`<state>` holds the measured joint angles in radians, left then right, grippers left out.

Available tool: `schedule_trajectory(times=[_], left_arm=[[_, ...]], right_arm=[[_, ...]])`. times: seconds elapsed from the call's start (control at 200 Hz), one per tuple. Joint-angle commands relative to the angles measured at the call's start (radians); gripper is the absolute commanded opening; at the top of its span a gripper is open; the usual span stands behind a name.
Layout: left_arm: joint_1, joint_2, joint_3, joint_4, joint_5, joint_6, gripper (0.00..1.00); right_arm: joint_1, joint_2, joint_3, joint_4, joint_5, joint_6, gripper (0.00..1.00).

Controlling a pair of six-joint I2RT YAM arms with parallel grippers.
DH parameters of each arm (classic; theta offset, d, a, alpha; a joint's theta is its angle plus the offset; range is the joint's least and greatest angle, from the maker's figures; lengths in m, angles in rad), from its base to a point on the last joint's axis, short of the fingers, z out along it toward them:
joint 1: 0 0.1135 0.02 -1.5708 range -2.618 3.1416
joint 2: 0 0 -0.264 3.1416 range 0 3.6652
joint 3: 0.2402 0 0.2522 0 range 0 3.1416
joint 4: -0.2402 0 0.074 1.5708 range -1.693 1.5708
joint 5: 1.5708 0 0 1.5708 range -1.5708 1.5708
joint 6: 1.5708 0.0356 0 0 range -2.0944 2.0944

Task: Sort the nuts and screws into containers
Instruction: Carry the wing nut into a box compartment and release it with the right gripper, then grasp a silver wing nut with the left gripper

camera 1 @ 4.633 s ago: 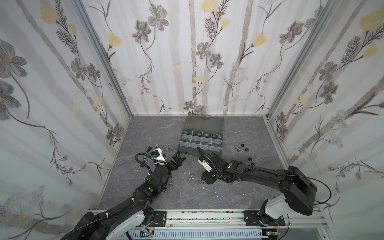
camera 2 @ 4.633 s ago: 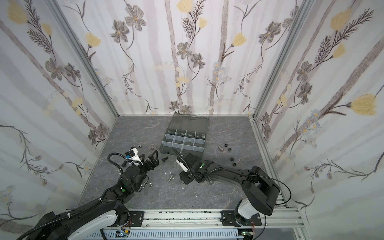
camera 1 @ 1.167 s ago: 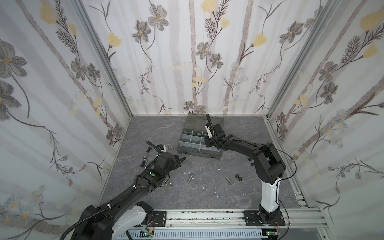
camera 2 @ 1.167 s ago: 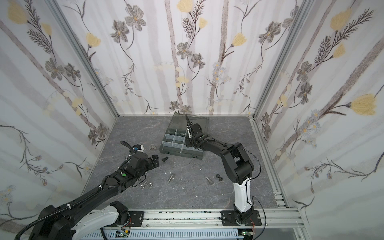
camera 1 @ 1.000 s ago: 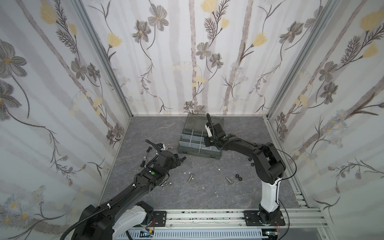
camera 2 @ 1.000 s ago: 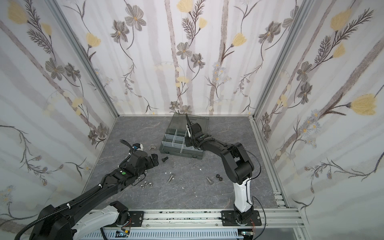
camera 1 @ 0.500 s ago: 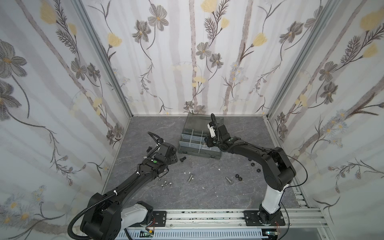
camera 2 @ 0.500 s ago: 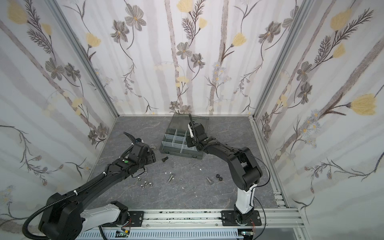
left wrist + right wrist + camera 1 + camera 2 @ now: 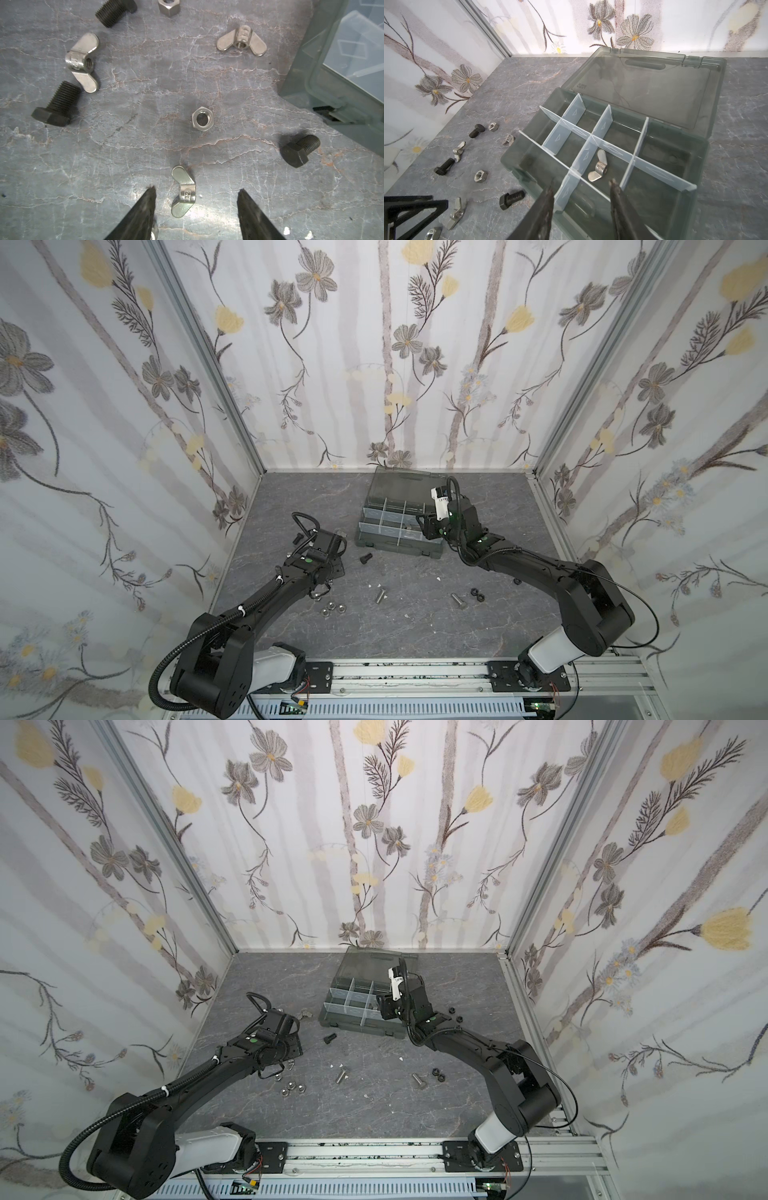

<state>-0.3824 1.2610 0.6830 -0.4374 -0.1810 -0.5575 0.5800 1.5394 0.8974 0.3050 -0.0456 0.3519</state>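
Straddling a silver wing nut [image 9: 182, 192] that lies flat on the grey floor [image 9: 124, 166] left of the organizer case [image 9: 390, 546], the left gripper [image 9: 196, 189] has its jaws apart, and neither finger touches the nut. Also left of the case lie three black screws [image 9: 57, 106], two more wing nuts [image 9: 83, 62] and several silver hex nuts [image 9: 201, 120]. The nearest black screw sits just off the case's front left corner. The case stands with its smoky lid [image 9: 643, 89] folded back, and a lone wing nut [image 9: 598, 166] lies in one of its inner compartments. The right gripper [image 9: 581, 182] hangs above the case's compartments, jaws apart with nothing between them. In front of the case lie two silver screws [image 9: 379, 596] and, toward its right end, a pair of black nuts [image 9: 478, 594]; further black nuts [image 9: 455, 1014] lie just right of the case
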Motion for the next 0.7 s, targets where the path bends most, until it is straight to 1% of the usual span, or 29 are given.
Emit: schedule_trajectory(times=[0.0,0.08,0.23,0.475,0.565,0.699], left_arm=[[0.006,0.041,-0.007,-0.006,0.000,0.000,0.62],[0.011,0.073,-0.004,-0.003,-0.008,0.001,0.55],[0.015,0.121,-0.005,0.009,-0.020,-0.001,0.55],[0.014,0.162,-0.010,0.032,-0.017,-0.006,0.52],[0.016,0.177,-0.014,0.043,-0.010,-0.001,0.47],[0.011,0.195,-0.016,0.051,-0.003,0.000,0.38]], right_arm=[[0.000,-0.071,-0.083,0.217,-0.003,0.027,0.46],[0.000,-0.115,-0.129,0.271,0.018,0.015,0.47],[-0.002,-0.151,-0.201,0.332,0.045,0.008,0.48],[-0.002,-0.138,-0.204,0.348,0.046,0.009,0.48],[-0.003,-0.133,-0.204,0.350,0.050,0.012,0.49],[-0.004,-0.139,-0.217,0.368,0.059,0.015,0.48]])
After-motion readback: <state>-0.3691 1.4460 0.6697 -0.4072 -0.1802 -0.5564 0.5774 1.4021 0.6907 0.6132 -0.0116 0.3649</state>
